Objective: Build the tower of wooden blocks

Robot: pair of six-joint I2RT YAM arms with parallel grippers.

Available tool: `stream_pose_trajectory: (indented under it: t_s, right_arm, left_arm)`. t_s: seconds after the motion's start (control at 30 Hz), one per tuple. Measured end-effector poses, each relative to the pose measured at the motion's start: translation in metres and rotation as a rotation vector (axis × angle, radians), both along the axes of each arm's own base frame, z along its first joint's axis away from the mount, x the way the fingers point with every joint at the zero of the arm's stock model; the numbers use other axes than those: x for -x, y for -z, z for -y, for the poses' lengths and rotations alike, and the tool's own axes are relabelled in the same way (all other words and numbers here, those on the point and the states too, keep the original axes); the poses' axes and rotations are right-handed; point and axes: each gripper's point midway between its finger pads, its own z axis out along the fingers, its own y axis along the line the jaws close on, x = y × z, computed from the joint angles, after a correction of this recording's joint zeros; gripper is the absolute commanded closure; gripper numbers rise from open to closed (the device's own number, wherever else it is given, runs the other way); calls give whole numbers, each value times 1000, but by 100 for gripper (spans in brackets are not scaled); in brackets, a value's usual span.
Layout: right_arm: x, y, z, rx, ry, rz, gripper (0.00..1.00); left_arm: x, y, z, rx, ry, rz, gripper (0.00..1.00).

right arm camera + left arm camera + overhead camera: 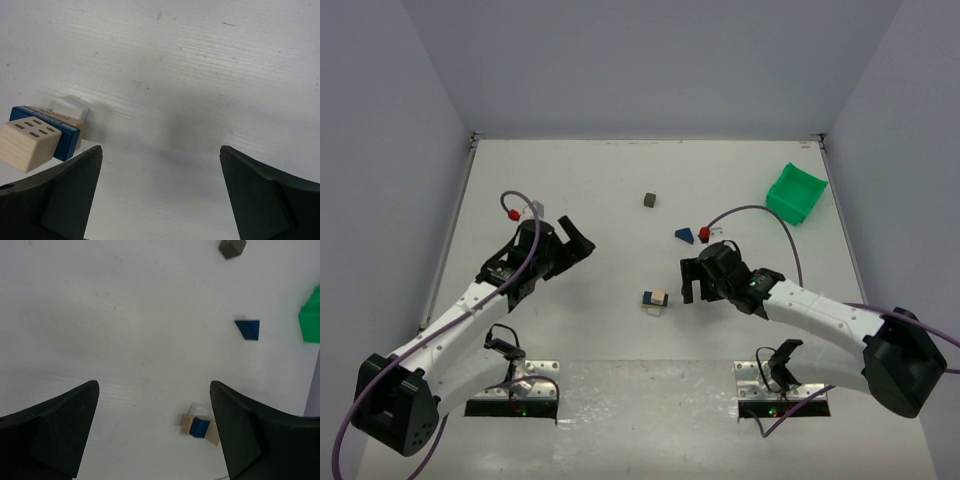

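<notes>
The wood block tower [655, 299] is a small low stack at the table's middle front: a beige block [27, 143], a blue block marked POLICE [48, 129] and a white piece [73, 108]. It also shows in the left wrist view [200, 427]. A blue roof-shaped piece [684, 235] [248, 329] and a dark grey block [649, 199] [232, 247] lie apart farther back. My right gripper [692, 284] [160, 195] is open and empty, just right of the stack. My left gripper [580, 240] [154, 430] is open and empty, well left of it.
A green plastic bin [796, 193] [311, 315] stands at the back right. Purple cables with red connectors [704, 233] loop off both arms. Walls close the table on three sides.
</notes>
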Motion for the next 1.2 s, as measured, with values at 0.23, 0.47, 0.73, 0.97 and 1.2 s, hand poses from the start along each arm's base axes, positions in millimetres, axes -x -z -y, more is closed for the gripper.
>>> stream_pose_trajectory:
  t_s: [0.23, 0.47, 0.73, 0.97, 1.2]
  right_arm:
    - [8, -3, 5, -29, -4, 23, 1]
    - [12, 0, 1, -54, -35, 14, 1]
    - [17, 12, -10, -63, -92, -37, 12]
    - [18, 17, -17, -89, -107, -57, 85]
    - [17, 18, -29, -130, -135, -61, 91]
  left_arm:
    - [79, 53, 32, 37, 222, -176, 57]
    - [92, 75, 38, -4, 300, -257, 100]
    - [91, 101, 60, -24, 402, -323, 100]
    - [72, 93, 95, -35, 501, -259, 100]
    - [67, 101, 105, -46, 523, -267, 100]
